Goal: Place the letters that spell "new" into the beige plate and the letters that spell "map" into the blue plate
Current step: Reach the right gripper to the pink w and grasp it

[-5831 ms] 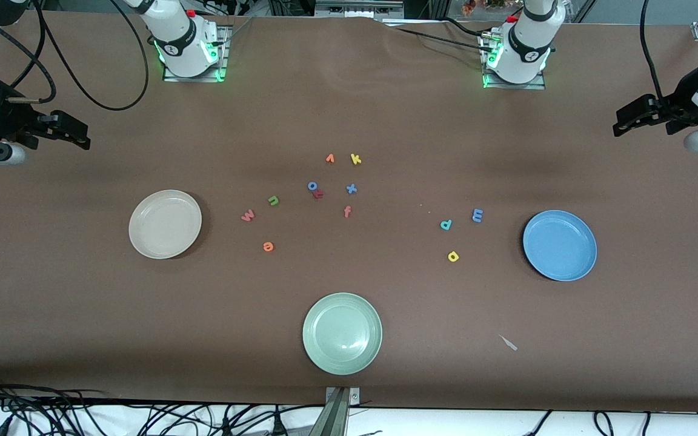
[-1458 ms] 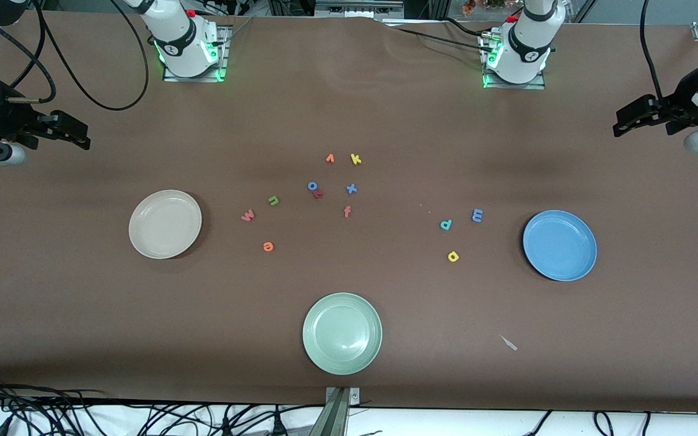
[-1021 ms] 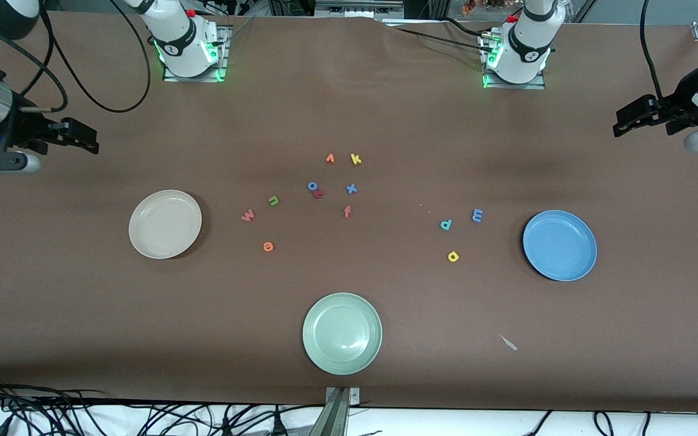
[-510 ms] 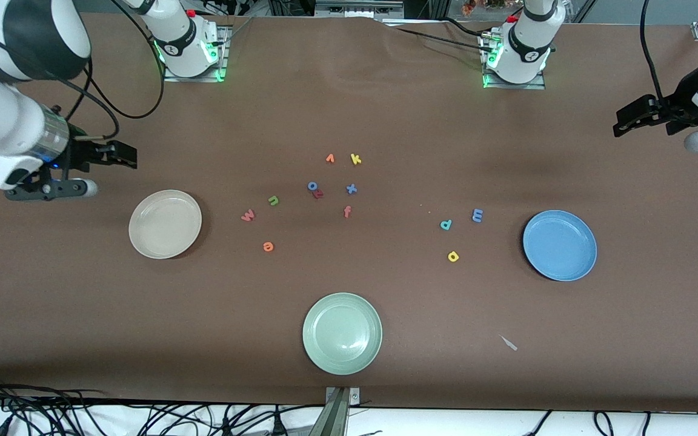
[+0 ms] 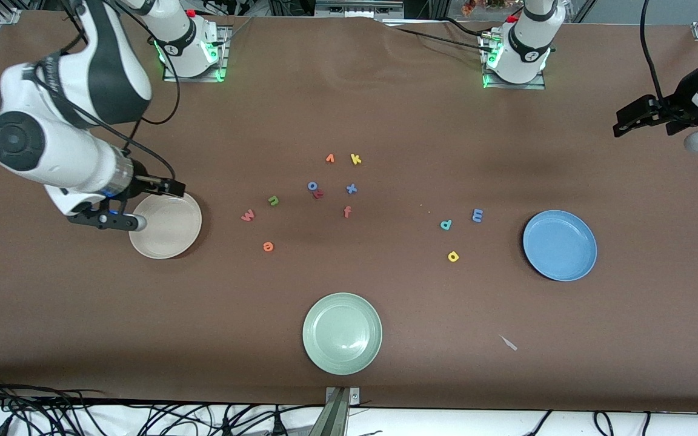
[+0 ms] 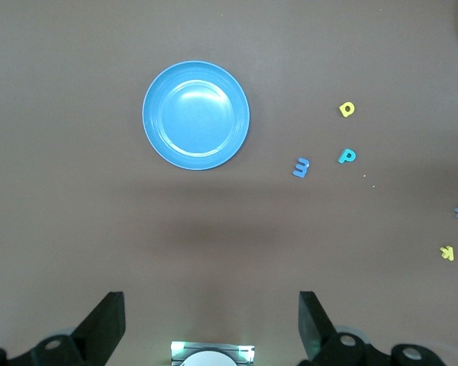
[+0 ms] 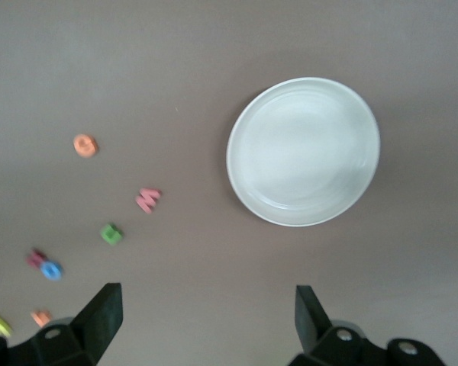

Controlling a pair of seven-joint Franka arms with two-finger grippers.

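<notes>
The right end effector (image 5: 164, 186), fingers spread and empty, is shown over the beige plate (image 5: 165, 224); the left end effector (image 5: 628, 121), likewise spread, waits at the left arm's end of the worktop. The green n (image 5: 273, 200), salmon w (image 5: 248, 215) and orange e (image 5: 268, 246) lie beside the beige plate; the blue m (image 5: 477, 215), teal p (image 5: 446, 224) and yellow a (image 5: 453, 257) lie beside the blue plate (image 5: 560, 245). A steep, centred pinch on one thin letter is advised. Apart from the letters themselves, no legible writing is seen.

Foam letters are lying on the tabletop (image 5: 385, 109), reading as w (image 5: 248, 215), n (image 5: 273, 200), e (image 5: 268, 246), m (image 5: 477, 215), p (image 5: 446, 224), a (image 5: 453, 256), k (image 5: 355, 159), x (image 5: 351, 188), f (image 5: 347, 211).
</notes>
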